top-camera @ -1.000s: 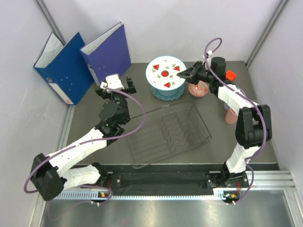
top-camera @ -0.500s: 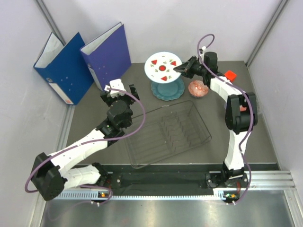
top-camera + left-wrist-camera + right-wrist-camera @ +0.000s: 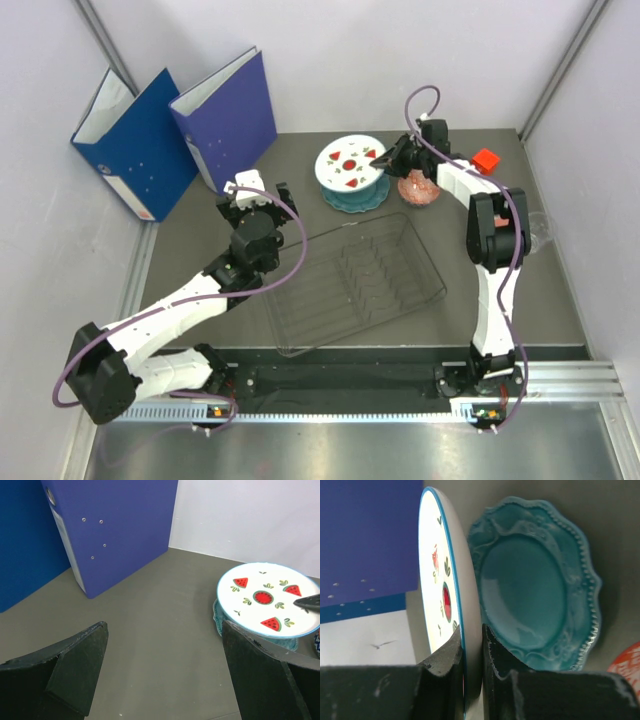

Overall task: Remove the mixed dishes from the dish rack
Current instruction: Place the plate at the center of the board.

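Where the near half of the dark grey tabletop [image 3: 200,330] lies, the rectangular rack of thin dark wire [image 3: 355,283] sits askew, plate slots running down its middle.

- Left gripper [image 3: 258,190] [image 3: 162,630]: just beyond the rack's far-left corner, jaws spread wide, nothing between them.
- Scalloped teal plate [image 3: 352,200] [image 3: 530,595]: flat on the table just beyond the rack's far edge.
- Round white plate with red-green watermelon marks [image 3: 350,165] [image 3: 267,599] [image 3: 437,580]: over the teal plate, slightly tilted. Cannot tell whether the two touch.
- Right gripper [image 3: 383,160] [image 3: 470,645]: pinching that white plate's right rim, one finger on each face.
- Small red-patterned bowl [image 3: 418,190]: beyond the rack's far-right corner, beside the teal plate.
- Small red block [image 3: 486,159]: farther right.
- Two upright blue binders [image 3: 170,130]: well beyond the rack's far-left, at the wall.
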Tool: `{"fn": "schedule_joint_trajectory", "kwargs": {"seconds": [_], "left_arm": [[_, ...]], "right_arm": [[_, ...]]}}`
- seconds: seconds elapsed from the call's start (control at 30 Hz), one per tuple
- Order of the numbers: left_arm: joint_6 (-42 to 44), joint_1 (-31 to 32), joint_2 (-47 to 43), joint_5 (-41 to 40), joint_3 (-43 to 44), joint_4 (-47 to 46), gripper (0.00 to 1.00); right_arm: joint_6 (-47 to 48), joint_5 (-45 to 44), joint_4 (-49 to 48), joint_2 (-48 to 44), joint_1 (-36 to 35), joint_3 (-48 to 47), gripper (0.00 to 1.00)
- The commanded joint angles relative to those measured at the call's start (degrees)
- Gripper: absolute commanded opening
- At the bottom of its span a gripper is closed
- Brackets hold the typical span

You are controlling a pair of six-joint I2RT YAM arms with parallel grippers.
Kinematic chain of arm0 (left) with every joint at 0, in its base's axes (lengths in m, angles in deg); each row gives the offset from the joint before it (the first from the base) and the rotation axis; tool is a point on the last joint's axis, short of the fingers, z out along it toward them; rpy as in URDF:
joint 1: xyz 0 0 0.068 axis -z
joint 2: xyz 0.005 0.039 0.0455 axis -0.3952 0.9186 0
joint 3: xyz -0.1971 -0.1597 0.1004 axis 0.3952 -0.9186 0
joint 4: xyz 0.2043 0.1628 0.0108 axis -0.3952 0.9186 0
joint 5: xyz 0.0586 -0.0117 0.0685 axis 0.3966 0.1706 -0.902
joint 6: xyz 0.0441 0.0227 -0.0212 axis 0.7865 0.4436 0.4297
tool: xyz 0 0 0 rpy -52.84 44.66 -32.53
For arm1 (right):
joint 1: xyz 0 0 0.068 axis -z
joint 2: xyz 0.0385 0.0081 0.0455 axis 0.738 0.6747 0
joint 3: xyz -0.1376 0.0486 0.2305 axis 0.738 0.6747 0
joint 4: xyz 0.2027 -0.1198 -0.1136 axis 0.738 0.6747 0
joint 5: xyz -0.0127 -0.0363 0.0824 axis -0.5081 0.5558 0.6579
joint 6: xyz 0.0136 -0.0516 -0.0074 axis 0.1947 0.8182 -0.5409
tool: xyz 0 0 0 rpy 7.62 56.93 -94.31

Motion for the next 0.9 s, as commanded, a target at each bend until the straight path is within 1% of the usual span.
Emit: {"fn": "schedule_joint_trajectory", "kwargs": {"seconds": [0.0,0.57,0.87], "left_arm": [[-1.98,-0.2,-0.27,0.92,-0.01,0.36,0.99],[-3.83,-0.11,0.26,2.06,-0.63,1.15,0.99],[-4.35,-0.2,1.4,2.06,0.16,2.64,0.99]], "right_arm": [[0.89,0.85,-2.97,-0.84,-0.49,-4.9,0.0],[3.17,0.15,-0.34,3.99,-0.49,-5.34,0.0],[4.14,-0.37,1.6,4.35,-0.49,-5.87,0.0]]}}
